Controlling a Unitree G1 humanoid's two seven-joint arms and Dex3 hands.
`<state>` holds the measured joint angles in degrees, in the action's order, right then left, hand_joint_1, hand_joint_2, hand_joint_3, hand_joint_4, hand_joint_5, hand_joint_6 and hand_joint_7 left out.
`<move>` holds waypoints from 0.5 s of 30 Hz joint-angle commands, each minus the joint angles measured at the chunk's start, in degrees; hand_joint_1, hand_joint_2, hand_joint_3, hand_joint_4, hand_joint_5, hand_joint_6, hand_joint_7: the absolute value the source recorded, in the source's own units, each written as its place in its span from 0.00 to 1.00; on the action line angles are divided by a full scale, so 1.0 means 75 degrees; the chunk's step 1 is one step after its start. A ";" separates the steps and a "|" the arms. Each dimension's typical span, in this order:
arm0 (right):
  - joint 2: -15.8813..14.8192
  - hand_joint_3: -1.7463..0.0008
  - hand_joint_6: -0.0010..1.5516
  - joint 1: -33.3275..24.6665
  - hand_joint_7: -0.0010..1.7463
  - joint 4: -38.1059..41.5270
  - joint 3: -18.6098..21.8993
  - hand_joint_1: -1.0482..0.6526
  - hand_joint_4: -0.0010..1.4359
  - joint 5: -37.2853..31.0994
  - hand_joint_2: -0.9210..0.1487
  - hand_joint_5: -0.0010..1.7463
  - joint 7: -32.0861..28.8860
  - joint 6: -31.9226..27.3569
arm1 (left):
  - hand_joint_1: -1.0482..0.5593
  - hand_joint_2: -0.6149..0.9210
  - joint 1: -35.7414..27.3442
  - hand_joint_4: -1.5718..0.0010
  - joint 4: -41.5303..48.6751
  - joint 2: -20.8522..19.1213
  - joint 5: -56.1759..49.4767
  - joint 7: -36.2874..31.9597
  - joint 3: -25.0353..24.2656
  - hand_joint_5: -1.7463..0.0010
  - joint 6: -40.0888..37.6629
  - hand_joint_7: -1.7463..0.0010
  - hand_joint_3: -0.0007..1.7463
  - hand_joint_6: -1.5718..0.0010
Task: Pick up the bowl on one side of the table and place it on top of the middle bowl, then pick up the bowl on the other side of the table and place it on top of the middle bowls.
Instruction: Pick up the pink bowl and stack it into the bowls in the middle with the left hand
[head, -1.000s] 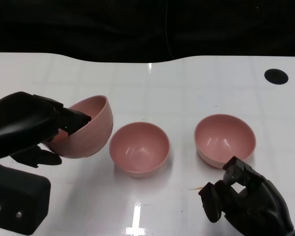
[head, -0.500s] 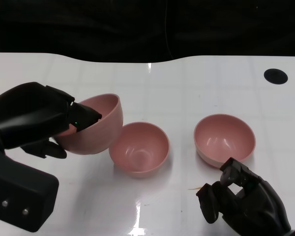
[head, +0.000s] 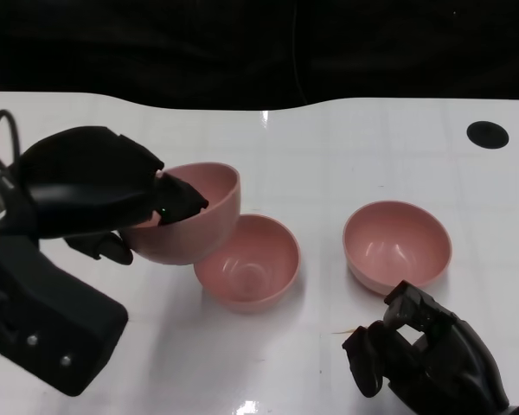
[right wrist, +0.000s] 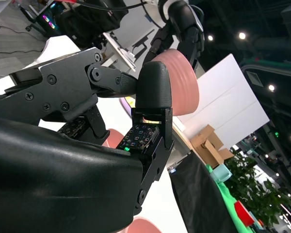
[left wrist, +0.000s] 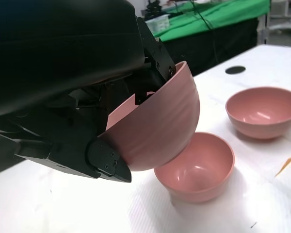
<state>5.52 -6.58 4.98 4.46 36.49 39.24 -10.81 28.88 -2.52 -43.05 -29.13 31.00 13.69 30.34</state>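
My left hand (head: 91,190) grips a pink bowl (head: 190,220) by its rim, fingers inside and thumb under it. The bowl is lifted and tilted, its opening facing up and to the left. It hangs over the left edge of the middle pink bowl (head: 246,266), which stands upright on the white table (head: 329,156). In the left wrist view the held bowl (left wrist: 157,128) overlaps the middle bowl's (left wrist: 196,167) rim. A third pink bowl (head: 396,245) stands to the right. My right hand (head: 424,363) sits near the front edge, just in front of that bowl, fingers curled and holding nothing.
A black round spot (head: 486,134) marks the table at the far right. A thin orange sliver (head: 344,330) lies between the middle bowl and my right hand. The table's far edge meets a dark background.
My left hand has carried the bowl up and to the right, from beside the middle bowl to over its left rim. The right hand has barely moved.
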 commanded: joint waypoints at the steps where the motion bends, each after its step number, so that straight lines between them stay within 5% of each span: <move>1: -0.0053 0.71 0.62 0.0002 0.69 -0.0040 -0.0021 0.48 0.64 -0.0003 0.10 1.00 0.0021 0.0008 | 0.59 0.98 0.0332 0.43 0.0086 0.0009 -0.0242 0.0182 0.0214 0.33 0.0098 0.51 0.00 0.41; 3: -0.0022 0.71 0.62 -0.0015 0.68 -0.0058 -0.0033 0.49 0.64 0.0000 0.09 1.00 -0.0004 0.0012 | 0.59 0.97 0.0423 0.50 0.0114 0.0069 -0.0301 0.0197 0.0300 0.17 0.0124 0.27 0.00 0.53; 6: 0.0002 0.71 0.63 -0.0041 0.68 -0.0106 -0.0064 0.49 0.64 -0.0022 0.10 1.00 -0.0079 -0.0011 | 0.59 0.97 0.0534 0.53 0.0286 0.0182 -0.0376 0.0115 0.0405 0.08 0.0296 0.17 0.00 0.57; 11: 0.0072 0.67 0.63 -0.0061 0.68 -0.0071 -0.0095 0.49 0.64 -0.0042 0.14 1.00 -0.0085 0.0083 | 0.58 0.97 0.0795 0.58 0.0483 0.0278 -0.0508 0.0380 0.0654 0.01 0.0352 0.09 0.00 0.64; 15: 0.0131 0.71 0.64 -0.0062 0.67 -0.0013 -0.0107 0.49 0.64 -0.0056 0.12 1.00 -0.0068 0.0173 | 0.56 0.99 0.0982 0.57 0.0723 0.0426 -0.0570 0.0344 0.0795 0.01 0.0490 0.20 0.01 0.59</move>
<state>6.33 -6.70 4.96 3.41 36.17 38.83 -10.45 35.18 2.11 -39.81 -33.01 33.14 19.28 33.55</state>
